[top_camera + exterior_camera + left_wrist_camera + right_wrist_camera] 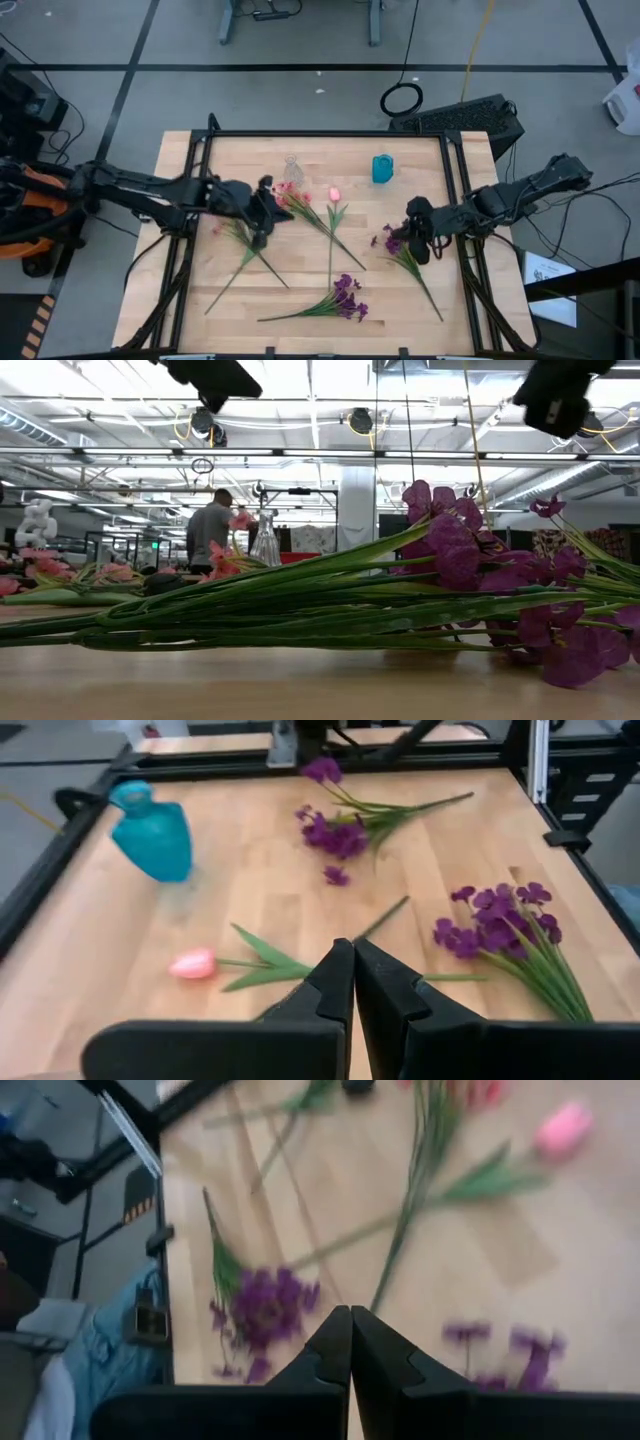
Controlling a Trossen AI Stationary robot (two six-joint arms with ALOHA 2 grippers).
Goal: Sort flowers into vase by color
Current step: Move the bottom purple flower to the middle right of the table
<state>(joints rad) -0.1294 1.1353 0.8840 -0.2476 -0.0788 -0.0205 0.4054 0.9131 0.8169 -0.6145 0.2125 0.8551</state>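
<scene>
Both my arms are up over the table (180, 300), and nothing is in hand yet. My left gripper (262, 212) hovers above the pink sprays (295, 198) on the left side, its fingers (335, 985) pressed together with nothing between them. My right gripper (418, 235) hangs over the purple spray (400, 245) on the right, fingers (335, 1342) likewise pinched together and empty.

All the flowers lie flat on the wood. The pink tulip (334, 194) rests near the middle, its stem running toward the near edge. A second purple cluster (346, 297) lies at the near middle, stem pointing left. A green-stemmed spray (245, 255) crosses the near left.

Two vases stand at the far side: a clear vase (292, 167) just beyond the pink blossoms, and a teal vase (382, 168) to its right. That split looks handy to me, one vessel per colour, pink near the clear one.

I judge the sorting has not begun. With each gripper poised over its own colour, opening comes first, then a descent onto a stem.
</scene>
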